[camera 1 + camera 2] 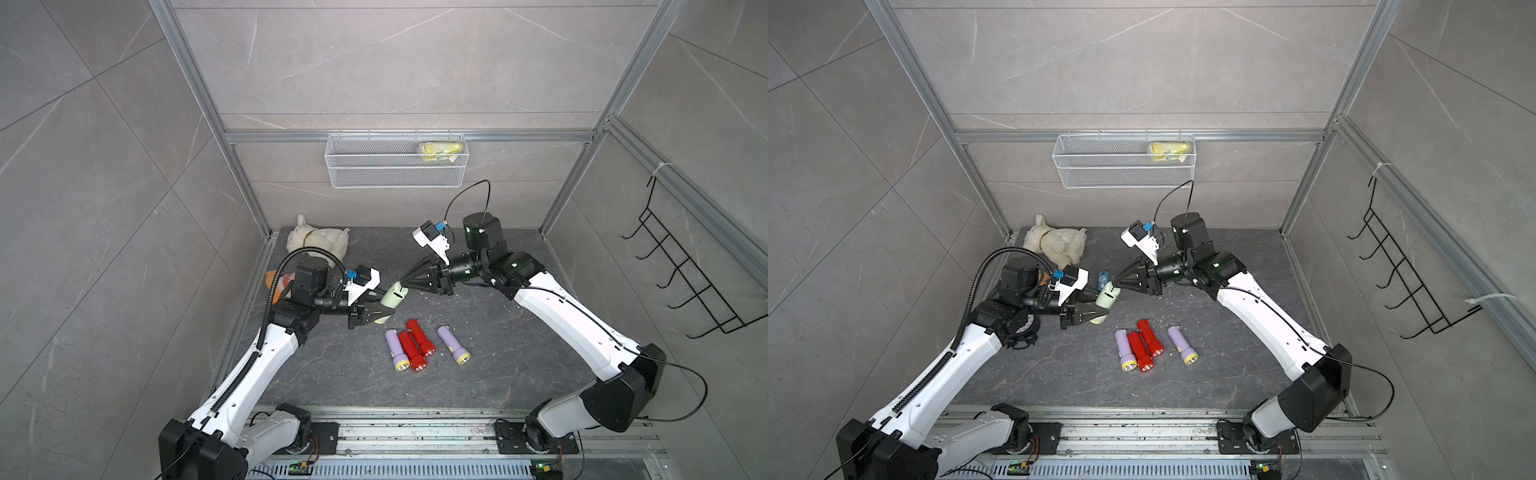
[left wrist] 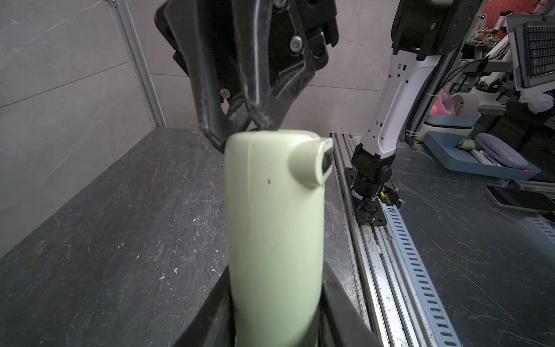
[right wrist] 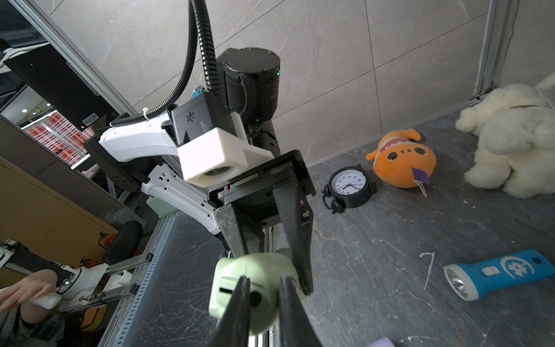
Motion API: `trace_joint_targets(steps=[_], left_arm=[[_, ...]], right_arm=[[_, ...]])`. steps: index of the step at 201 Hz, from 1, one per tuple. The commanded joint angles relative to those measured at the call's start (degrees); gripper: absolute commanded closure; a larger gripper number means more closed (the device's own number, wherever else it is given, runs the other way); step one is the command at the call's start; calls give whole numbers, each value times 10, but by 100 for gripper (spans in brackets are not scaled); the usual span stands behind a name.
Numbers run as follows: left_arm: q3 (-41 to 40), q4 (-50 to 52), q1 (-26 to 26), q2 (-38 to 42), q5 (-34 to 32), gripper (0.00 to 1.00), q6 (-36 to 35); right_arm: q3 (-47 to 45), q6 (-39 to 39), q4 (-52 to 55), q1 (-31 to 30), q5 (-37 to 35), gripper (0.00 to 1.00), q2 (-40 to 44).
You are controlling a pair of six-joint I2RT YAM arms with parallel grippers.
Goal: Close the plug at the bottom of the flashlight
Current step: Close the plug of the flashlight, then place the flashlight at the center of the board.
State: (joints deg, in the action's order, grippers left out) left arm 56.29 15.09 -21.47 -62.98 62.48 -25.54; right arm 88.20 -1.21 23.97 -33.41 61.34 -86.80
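The left gripper (image 1: 384, 311) is clamping the pale green flashlight (image 1: 395, 296) by its body, holding it tilted above the table (image 1: 498, 332); the right gripper (image 1: 402, 284) is touching its bottom end, jaws nearly together, any pinch impossible to tell

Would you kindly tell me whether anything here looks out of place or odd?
The blue flashlight lies alone near the orange toy, apart from the four purple and red flashlights grouped on the tabletop, where white flecks are scattered. Nothing looks damaged.
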Motion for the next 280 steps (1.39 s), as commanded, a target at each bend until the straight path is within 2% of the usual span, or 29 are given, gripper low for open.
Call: trace_joint_targets(steps=[1, 17, 36, 51, 76, 98, 114, 141, 155, 175, 199, 218, 232, 250, 280], left_arm=[[23, -27, 0, 6, 19, 100, -9], [22, -27, 0, 9, 20, 100, -10], [22, -26, 0, 12, 21, 100, -11], [21, -26, 0, 12, 21, 100, -12], [22, -25, 0, 8, 24, 100, -12], [23, -30, 0, 4, 22, 100, -5], [30, -43, 0, -7, 0, 100, 18], [61, -75, 0, -62, -127, 100, 121], [102, -76, 0, -119, -229, 100, 213], [193, -18, 0, -222, -334, 100, 331], [279, 49, -10, -335, -408, 100, 450], [316, 95, -34, -394, -488, 100, 526], [310, 110, -54, -416, -555, 100, 589], [296, 125, -88, -429, -632, 100, 630], [320, 154, -129, -480, -654, 100, 646]], right_arm=[[5, 12, 5, -5, 15, 81, -15], [6, 9, 2, -2, 13, 78, -18], [1, -12, -16, 8, 5, 65, -19], [-15, -51, -62, 27, 14, 60, -16], [-38, -97, -126, 50, 27, 58, -7], [-40, -96, -115, 66, 10, 58, -5], [-43, -89, -95, 78, -31, 58, -1], [-83, -103, -94, 107, -146, 59, 35], [-107, -105, -91, 113, -223, 59, 61], [-140, -101, -88, 115, -311, 59, 98], [-166, -94, -70, 114, -391, 59, 144], [-174, -84, -45, 114, -419, 59, 171], [-180, -83, -36, 114, -432, 59, 185], [-189, -85, -36, 114, -439, 59, 196], [-191, -96, -39, 114, -428, 59, 199]])
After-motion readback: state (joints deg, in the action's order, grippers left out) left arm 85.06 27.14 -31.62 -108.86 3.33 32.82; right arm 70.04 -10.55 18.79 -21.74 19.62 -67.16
